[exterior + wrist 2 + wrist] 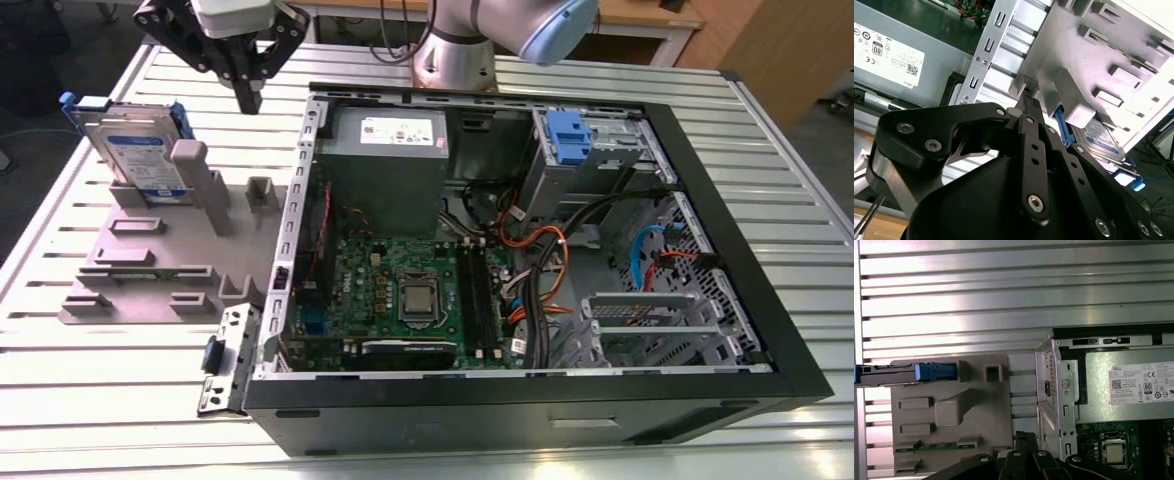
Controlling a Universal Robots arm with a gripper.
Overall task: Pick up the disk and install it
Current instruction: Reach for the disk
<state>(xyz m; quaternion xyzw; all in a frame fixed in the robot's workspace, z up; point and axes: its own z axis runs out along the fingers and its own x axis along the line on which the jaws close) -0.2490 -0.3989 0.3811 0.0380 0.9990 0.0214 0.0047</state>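
Slatted table (107, 400) | disk (140, 150) upright — edge-on in first wrist view | gripper (250, 102) closed, empty

Disk (134, 150): flat silver-grey rect. drive w/ white-and-blue label, being framed by a bright blue plastic bracket (83, 102). It is being kept on edge, approx. upright w/ a slight lean, label face out, in a slot of the grey holder plate (147, 260). It is being left untouched, near the gripper (250, 100) but apart, beside and below its tips. In the first wrist view, the disk (889, 372) is being seen edge-on.
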